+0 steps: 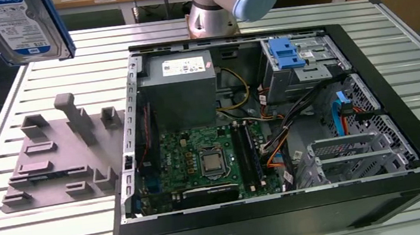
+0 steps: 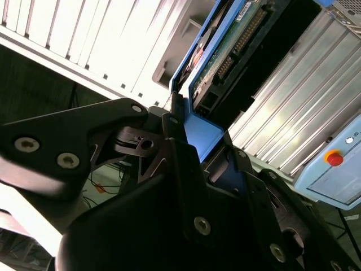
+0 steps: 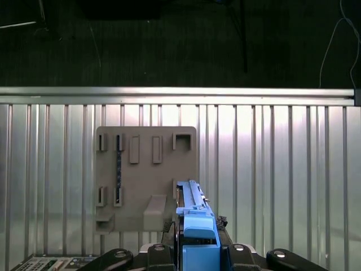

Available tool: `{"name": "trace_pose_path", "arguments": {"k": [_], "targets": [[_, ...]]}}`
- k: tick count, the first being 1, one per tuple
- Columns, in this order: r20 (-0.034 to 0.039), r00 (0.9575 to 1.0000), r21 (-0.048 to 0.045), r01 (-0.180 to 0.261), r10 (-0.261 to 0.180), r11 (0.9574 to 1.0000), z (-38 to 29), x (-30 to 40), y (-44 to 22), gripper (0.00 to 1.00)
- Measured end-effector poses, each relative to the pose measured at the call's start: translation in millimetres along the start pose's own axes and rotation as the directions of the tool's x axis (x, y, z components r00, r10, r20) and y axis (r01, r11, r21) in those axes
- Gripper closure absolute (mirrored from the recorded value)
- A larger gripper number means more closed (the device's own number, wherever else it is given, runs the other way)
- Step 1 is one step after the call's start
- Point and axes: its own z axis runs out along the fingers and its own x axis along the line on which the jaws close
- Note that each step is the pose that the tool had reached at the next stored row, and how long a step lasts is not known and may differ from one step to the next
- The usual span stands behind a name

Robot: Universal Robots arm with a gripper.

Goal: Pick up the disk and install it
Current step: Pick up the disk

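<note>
The disk (image 1: 18, 27), a silver hard drive with a blue-and-white label and a blue carrier frame, hangs in the air above the table at the exterior view's upper left. It is off the grey holder plate (image 1: 58, 154). In the second wrist view my gripper (image 2: 197, 138) is shut on the blue frame at one end of the disk (image 2: 225, 62), and the green circuit board side shows. In the first wrist view the disk (image 3: 194, 212) stands edge-on between the black fingers (image 3: 231, 251), above the holder plate (image 3: 146, 175).
An open computer case (image 1: 400, 100) lies on the slatted metal table (image 1: 63, 231), at the exterior view's right. Inside are a grey power supply box (image 1: 183, 91), a motherboard (image 1: 207, 160) and a silver cage with a blue latch (image 1: 291, 56). The arm's base (image 1: 213, 9) stands behind the case.
</note>
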Motion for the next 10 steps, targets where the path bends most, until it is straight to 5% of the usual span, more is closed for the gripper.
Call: {"name": "trace_pose_path", "arguments": {"k": [10], "targets": [[0.0,1.0,0.0,0.0,0.0,1.0,-0.1,-0.1,-5.3,0.64]]}}
